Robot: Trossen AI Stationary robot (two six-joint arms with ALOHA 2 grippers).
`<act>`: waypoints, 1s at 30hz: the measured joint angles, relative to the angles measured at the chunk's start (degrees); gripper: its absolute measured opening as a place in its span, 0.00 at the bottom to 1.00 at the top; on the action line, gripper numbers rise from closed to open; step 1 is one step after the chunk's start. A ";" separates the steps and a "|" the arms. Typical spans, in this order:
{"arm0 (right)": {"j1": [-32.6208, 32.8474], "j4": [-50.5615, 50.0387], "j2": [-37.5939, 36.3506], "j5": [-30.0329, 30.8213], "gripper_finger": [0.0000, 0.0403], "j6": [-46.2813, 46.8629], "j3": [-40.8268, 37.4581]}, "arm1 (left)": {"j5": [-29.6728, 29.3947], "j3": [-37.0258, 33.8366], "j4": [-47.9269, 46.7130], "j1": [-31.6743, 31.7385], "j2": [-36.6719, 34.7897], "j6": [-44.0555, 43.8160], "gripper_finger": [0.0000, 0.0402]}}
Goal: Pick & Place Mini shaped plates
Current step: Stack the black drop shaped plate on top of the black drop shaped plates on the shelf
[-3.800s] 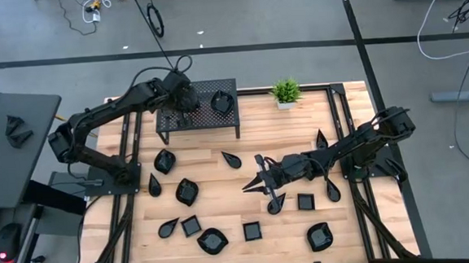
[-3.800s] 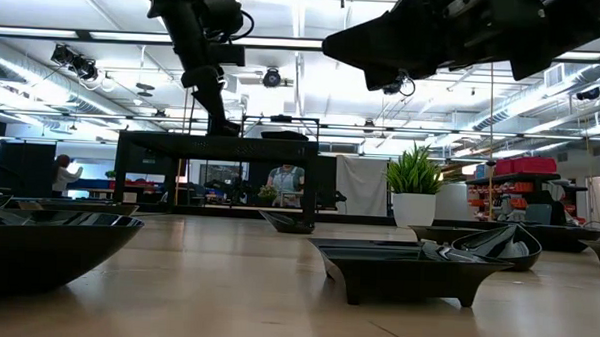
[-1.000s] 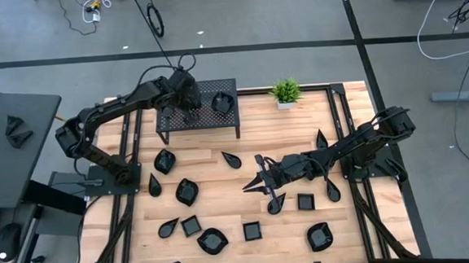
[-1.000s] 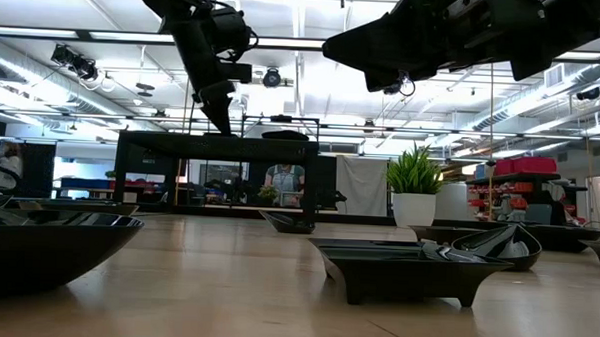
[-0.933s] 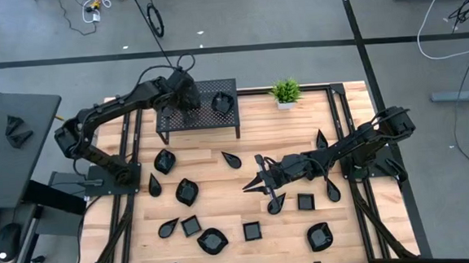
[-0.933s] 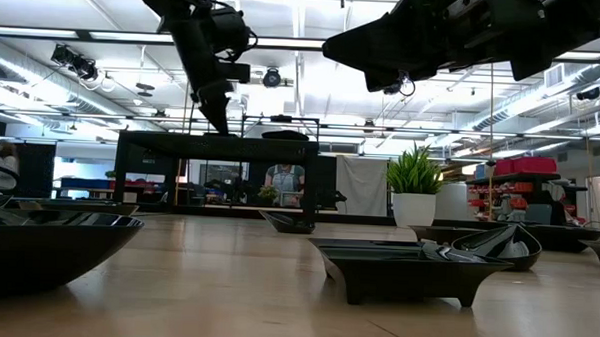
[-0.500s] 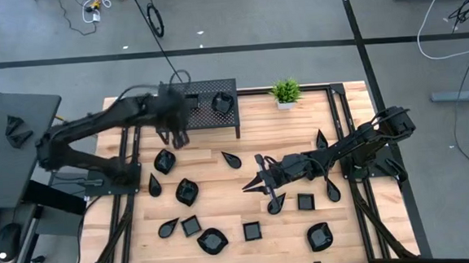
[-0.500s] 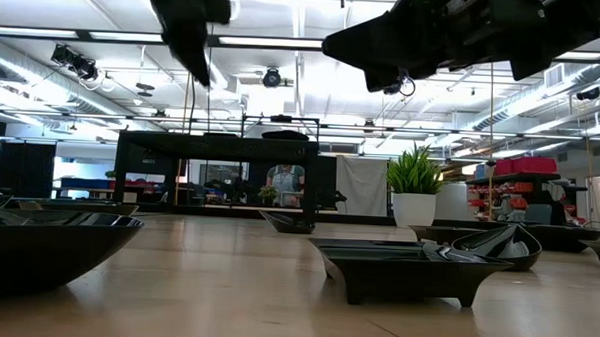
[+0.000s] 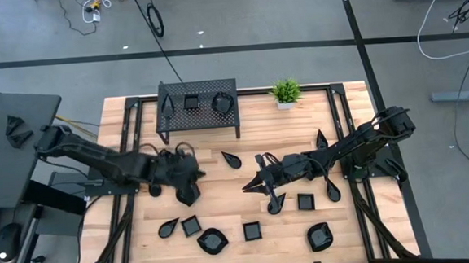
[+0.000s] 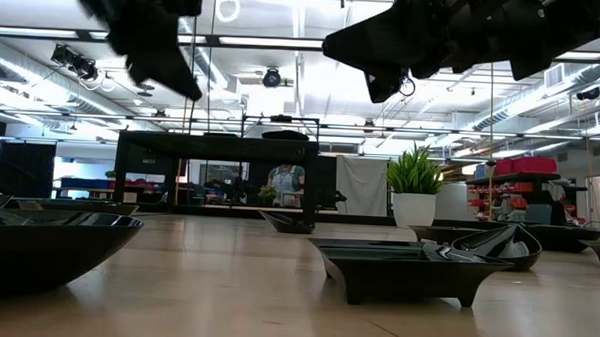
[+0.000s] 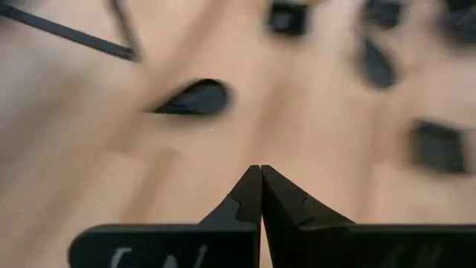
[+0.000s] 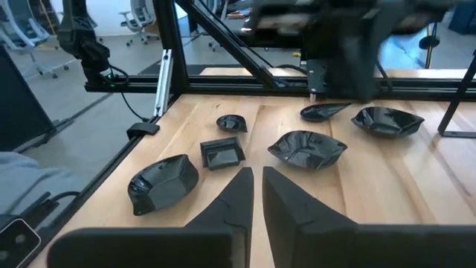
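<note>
Several small glossy black plates lie flat on the wooden table, among them a teardrop (image 9: 230, 159), squares (image 9: 251, 230) and a rounded blob (image 9: 212, 240). On the black perforated rack (image 9: 199, 121) at the far side rest a small square plate (image 9: 190, 101) and two more. My left gripper (image 9: 193, 178) hangs shut and empty above the table's left half, well above a blob plate (image 9: 187, 194); its tips meet in the left wrist view (image 11: 260, 171). My right gripper (image 9: 252, 185) hovers mid-table, pointing left, its fingers (image 12: 256, 175) a narrow gap apart with nothing between them.
A small green potted plant (image 9: 285, 92) stands at the far edge, right of the rack. Black frame rails (image 9: 129, 138) run along the table's left and right sides. Bare wood (image 9: 222, 193) lies between the two grippers. Beyond the table, a person shows in the low view (image 10: 283, 180).
My left gripper has swung from above the rack toward the table's near edge and down, turning as it went, and now hangs well above the plates on the left. The square plate it covered on the rack now shows. My right gripper has rolled slightly in place.
</note>
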 joint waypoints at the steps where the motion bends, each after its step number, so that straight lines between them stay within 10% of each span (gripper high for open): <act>1: -0.01 -0.11 0.00 0.00 0.08 0.00 0.00 | 1.57 -2.03 4.29 -0.73 0.44 -2.29 0.02; 10: -0.19 0.85 0.00 0.04 0.08 -2.55 -0.02 | -1.79 -10.45 12.53 -0.52 0.61 -13.64 0.05; 18: -1.71 0.85 0.00 0.18 0.08 -3.02 -0.02 | -3.48 -10.22 20.61 5.94 9.35 -18.76 0.33; 30: -2.22 -0.07 0.00 -0.01 0.08 -3.43 -0.02 | -5.08 1.10 21.48 11.74 27.72 -24.12 0.46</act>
